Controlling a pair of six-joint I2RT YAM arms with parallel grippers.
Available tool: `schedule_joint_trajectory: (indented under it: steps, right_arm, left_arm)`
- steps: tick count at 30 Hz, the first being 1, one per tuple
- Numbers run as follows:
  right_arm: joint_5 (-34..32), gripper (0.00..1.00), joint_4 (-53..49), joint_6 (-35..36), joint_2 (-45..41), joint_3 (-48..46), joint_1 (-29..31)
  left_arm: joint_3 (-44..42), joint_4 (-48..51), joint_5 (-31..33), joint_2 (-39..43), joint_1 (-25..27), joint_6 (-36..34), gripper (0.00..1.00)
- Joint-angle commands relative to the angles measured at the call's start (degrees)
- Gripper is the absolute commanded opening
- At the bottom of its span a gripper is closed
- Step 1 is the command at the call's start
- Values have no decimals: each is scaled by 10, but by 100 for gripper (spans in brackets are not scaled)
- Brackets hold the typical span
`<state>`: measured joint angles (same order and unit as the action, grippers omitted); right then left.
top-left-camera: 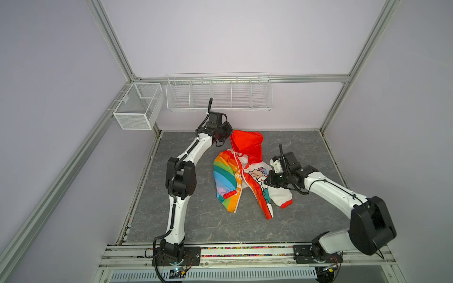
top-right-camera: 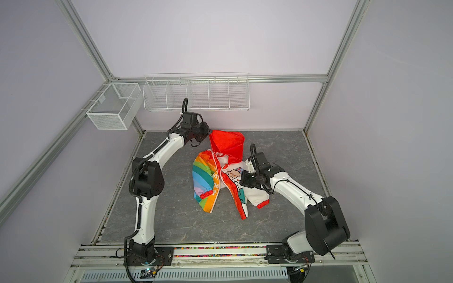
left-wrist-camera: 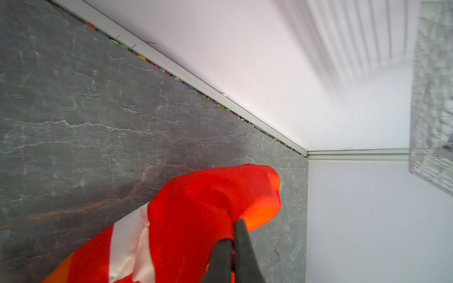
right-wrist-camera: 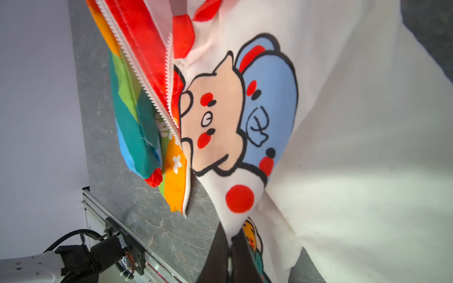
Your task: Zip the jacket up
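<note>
Left gripper [left-wrist-camera: 232, 232] pinches the red hood [top-left-camera: 246, 144] of the thin rainbow-and-white jacket [top-left-camera: 226, 177]. Right gripper [right-wrist-camera: 230, 236] clamps its white cartoon panel [right-wrist-camera: 318, 122].

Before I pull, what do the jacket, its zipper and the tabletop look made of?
The jacket looks like thin woven synthetic, probably polyester or nylon: smooth, faintly glossy, with light glowing through it. The zipper has chunky white teeth, likely moulded plastic, matte. The tabletop is a matte grey stone-look surface with pale veins; whether it is real slate or printed laminate, I cannot tell.
</note>
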<state>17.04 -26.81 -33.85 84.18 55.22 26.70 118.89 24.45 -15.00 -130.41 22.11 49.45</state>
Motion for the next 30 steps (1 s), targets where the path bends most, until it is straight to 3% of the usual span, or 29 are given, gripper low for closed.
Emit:
schedule_joint_trajectory:
  steps: [1,2,4,7,11,15,20,25,30]
  right_arm:
    - [-10,15,-21,16,17,-5,-6]
    - [-9,22,-23,18,15,-4,-8]
    - [-12,37,-28,21,6,-1,-12]
    - [-22,58,-42,28,-11,3,-25]
    - [-36,72,-64,41,-31,8,-54]
    - [-64,79,-87,55,-33,5,-81]
    - [-85,82,-87,69,-17,-13,-105]
    - [-111,83,-67,68,4,-36,-118]
    - [-123,83,-43,59,35,-53,-125]
  left_arm:
    - [24,17,28,-15,-12,18,13]
    - [20,16,25,-16,-15,22,25]
    - [3,8,22,-9,-17,26,37]
    - [-93,-72,19,43,-16,41,44]
    - [-245,-164,38,139,-16,70,45]
    - [-365,-198,51,229,-13,81,44]
    - [-449,-148,65,335,15,38,43]
    - [-519,-124,69,393,97,23,44]
    - [-605,-174,68,397,182,62,43]
